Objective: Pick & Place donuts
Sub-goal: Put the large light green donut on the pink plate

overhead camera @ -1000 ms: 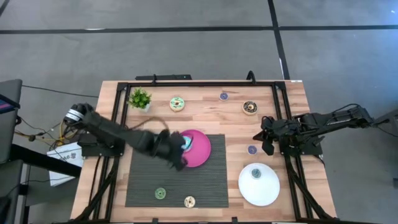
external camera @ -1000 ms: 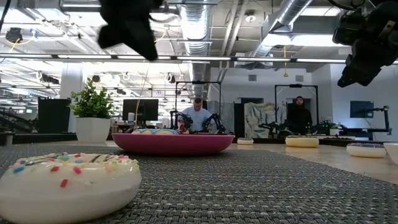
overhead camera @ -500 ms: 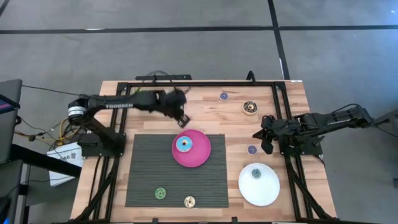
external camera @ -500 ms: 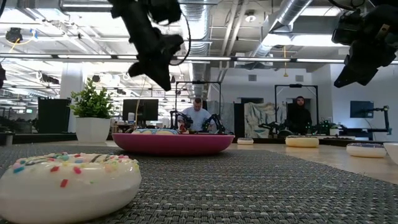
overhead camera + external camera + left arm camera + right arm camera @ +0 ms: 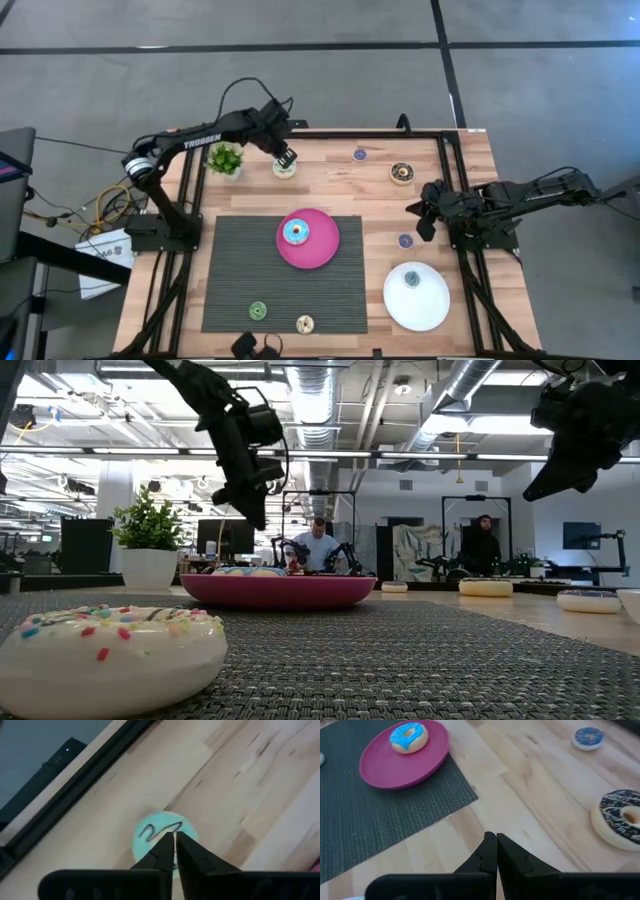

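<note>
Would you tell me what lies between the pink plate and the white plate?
One purple donut on bare wood, seen in the high view between the pink plate and white plate.

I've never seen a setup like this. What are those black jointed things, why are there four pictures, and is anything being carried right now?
The black things are two robot arms, each ending in a two-finger gripper. One picture looks straight down on the table, one looks level across it, and two come from cameras on the arms' wrists.

On the table lie small toy donuts, a little potted plant, a dark mat, a pink plate holding a blue-iced donut, and a white plate with another small donut on it.

The left gripper hangs with its fingers shut just above a mint-green donut at the far edge, beside the plant. The right gripper waits at the right side, shut. Neither is holding anything.
</note>
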Motion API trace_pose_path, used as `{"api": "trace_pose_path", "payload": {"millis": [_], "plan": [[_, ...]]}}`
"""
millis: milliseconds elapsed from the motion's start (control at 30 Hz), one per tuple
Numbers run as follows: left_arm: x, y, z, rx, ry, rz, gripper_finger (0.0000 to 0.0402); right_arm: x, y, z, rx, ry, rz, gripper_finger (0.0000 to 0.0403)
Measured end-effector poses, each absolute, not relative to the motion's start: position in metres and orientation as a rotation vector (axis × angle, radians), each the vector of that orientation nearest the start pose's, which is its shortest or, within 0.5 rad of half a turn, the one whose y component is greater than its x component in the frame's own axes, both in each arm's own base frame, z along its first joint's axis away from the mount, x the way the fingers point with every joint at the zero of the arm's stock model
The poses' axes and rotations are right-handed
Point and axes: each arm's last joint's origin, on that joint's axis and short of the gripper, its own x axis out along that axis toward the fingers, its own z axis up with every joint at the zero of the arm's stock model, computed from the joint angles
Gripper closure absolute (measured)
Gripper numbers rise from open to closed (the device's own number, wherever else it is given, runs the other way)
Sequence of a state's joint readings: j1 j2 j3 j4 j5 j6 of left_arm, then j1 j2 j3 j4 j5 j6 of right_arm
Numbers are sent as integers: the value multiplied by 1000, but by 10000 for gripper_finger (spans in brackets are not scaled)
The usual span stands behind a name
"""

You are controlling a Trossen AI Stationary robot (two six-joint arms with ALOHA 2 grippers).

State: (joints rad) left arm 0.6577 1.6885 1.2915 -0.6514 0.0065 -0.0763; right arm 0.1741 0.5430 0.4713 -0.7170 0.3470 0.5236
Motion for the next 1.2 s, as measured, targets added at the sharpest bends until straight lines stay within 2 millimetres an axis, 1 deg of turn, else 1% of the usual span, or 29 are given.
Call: {"api": "trace_pose_path", "payload": {"millis": [133, 233, 367, 500, 600, 767, 967, 1067, 1200], "plan": [[280, 227, 233, -418, 1045, 609, 346, 110, 8, 215, 279, 683, -390, 402], [285, 235, 221, -440, 1104, 608, 305, 109, 7, 215, 262, 669, -426, 402], [290, 243, 205, -432, 1234, 568, 250, 109, 6, 216, 240, 648, -475, 402], [296, 248, 197, -399, 1280, 525, 205, 109, 5, 216, 232, 640, -495, 402], [297, 249, 197, -386, 1278, 522, 181, 109, 5, 216, 235, 640, -496, 402], [295, 251, 197, -334, 1302, 529, 161, 109, 5, 216, 240, 638, -498, 402], [295, 251, 197, -319, 1307, 523, 159, 109, 4, 216, 231, 630, -518, 402], [296, 251, 190, -321, 1332, 485, 158, 109, 4, 216, 231, 631, -518, 402], [297, 251, 173, -333, 1395, 476, 158, 109, 4, 216, 230, 632, -519, 402]]}}
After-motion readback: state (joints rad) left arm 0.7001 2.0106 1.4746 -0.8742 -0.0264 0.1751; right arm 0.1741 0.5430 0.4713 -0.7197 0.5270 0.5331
